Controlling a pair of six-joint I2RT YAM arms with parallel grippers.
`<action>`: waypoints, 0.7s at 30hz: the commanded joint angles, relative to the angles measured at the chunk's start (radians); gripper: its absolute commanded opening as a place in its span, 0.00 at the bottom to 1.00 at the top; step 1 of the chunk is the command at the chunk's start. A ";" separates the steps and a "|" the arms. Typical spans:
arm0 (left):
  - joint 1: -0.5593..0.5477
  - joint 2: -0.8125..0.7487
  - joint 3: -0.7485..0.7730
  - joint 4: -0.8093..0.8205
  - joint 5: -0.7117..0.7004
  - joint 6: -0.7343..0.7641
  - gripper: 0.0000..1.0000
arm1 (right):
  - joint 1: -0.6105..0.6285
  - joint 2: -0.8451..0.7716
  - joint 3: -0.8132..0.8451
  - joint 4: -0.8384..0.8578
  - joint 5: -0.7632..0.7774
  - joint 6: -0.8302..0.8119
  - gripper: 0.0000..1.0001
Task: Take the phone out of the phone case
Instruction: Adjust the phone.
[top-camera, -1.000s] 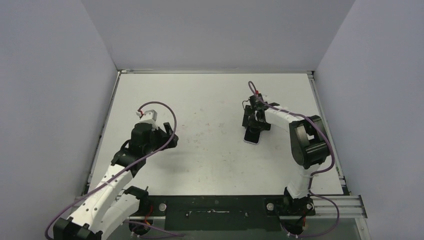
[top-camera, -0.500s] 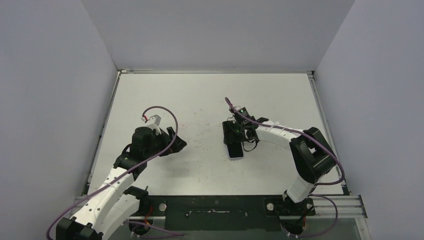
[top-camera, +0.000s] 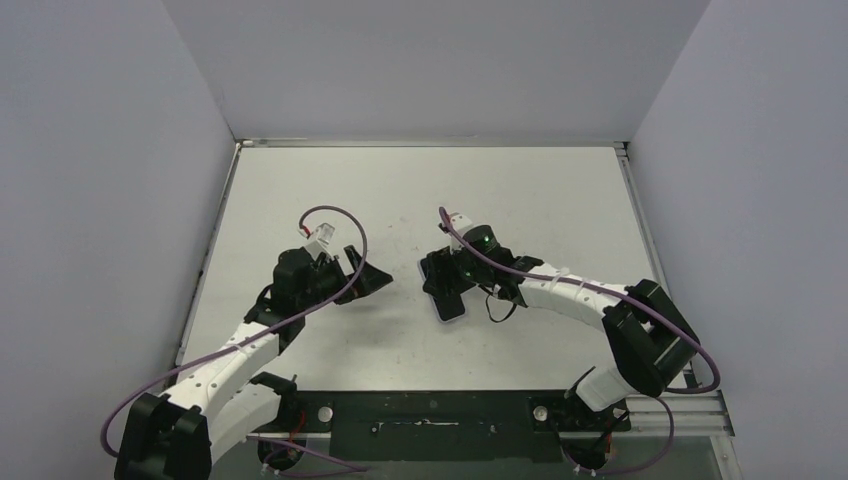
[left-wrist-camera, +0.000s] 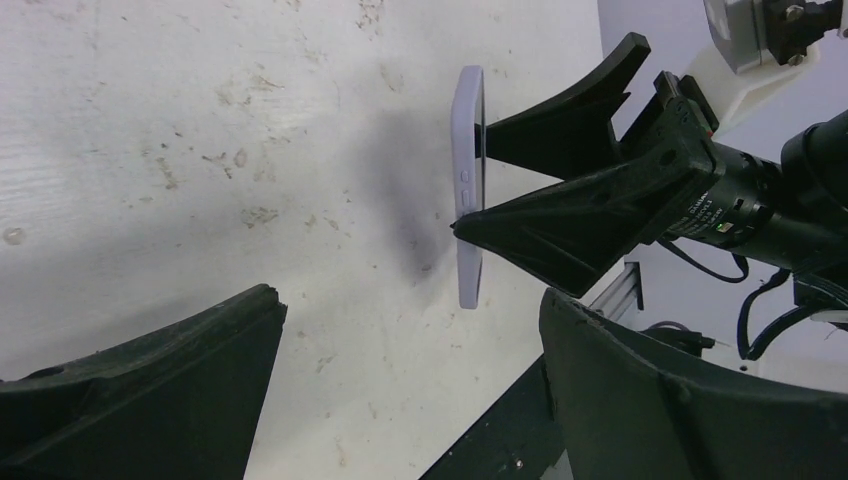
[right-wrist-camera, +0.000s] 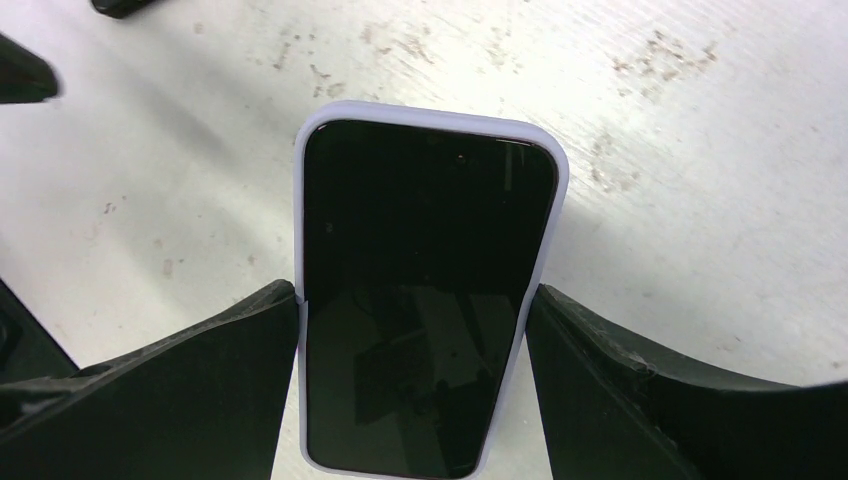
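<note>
The phone (right-wrist-camera: 420, 300) has a black screen and sits in a pale lilac case (right-wrist-camera: 432, 113). My right gripper (top-camera: 445, 288) is shut on the cased phone (top-camera: 449, 303) by its long edges and holds it above the table near the middle. In the left wrist view the phone (left-wrist-camera: 469, 190) shows edge-on, lilac side with buttons toward the camera, clamped between the right fingers (left-wrist-camera: 580, 205). My left gripper (top-camera: 372, 277) is open and empty, a short way left of the phone and pointing at it.
The white table (top-camera: 420, 190) is scuffed and bare. A black rail (top-camera: 430, 415) with the arm bases runs along the near edge. Grey walls close in the left, right and far sides.
My right gripper has carried the phone left and toward the near edge, to the table's middle. My left gripper has reached right toward it, and the gap between them has shrunk.
</note>
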 joint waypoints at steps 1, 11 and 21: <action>-0.018 0.071 0.000 0.236 0.073 -0.085 0.97 | 0.023 -0.050 -0.013 0.200 -0.075 -0.013 0.00; -0.104 0.260 0.055 0.332 0.021 -0.102 0.93 | 0.085 -0.039 -0.031 0.286 -0.080 0.017 0.00; -0.163 0.364 0.078 0.387 -0.051 -0.130 0.83 | 0.132 -0.031 -0.033 0.339 -0.084 0.044 0.00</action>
